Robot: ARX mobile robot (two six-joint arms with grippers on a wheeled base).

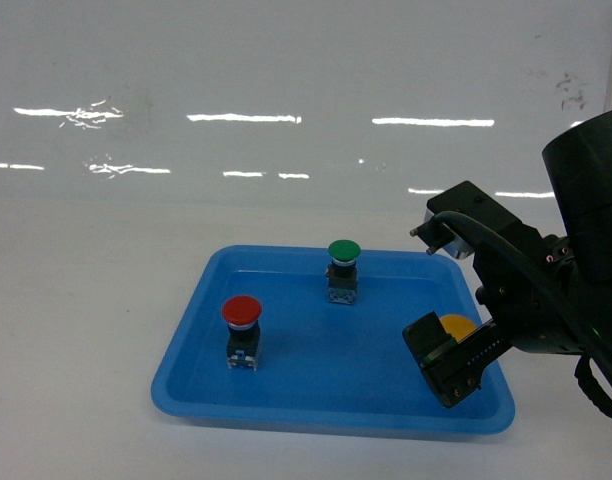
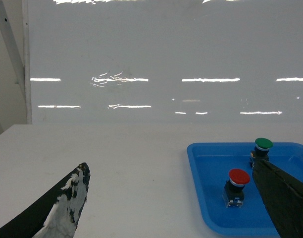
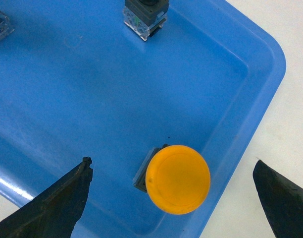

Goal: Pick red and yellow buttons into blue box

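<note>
Inside the shallow blue tray (image 1: 286, 400) — red button (image 1: 241, 312), green button (image 1: 343, 251), yellow button (image 3: 177, 179) under the spread right hand (image 3: 174, 196).

White surface (image 1: 76, 330), matte and plain, extending to a glossy white wall at the rear. One item lies directly on it: a shallow blue tray (image 1: 186, 375) with rounded corners and a raised rim, set right of centre in the head view, its long side facing the camera. In the left wrist view the tray sits at the lower right, with open surface to its left. In the right wrist view the tray's rounded corner meets bare surface at right. Inside the tray, not on the surface itself: a red button (image 1: 242, 330) at left, a green button (image 1: 343, 269) at the back and a yellow button (image 3: 176, 179) near the right rim, all upright and well apart.
</note>
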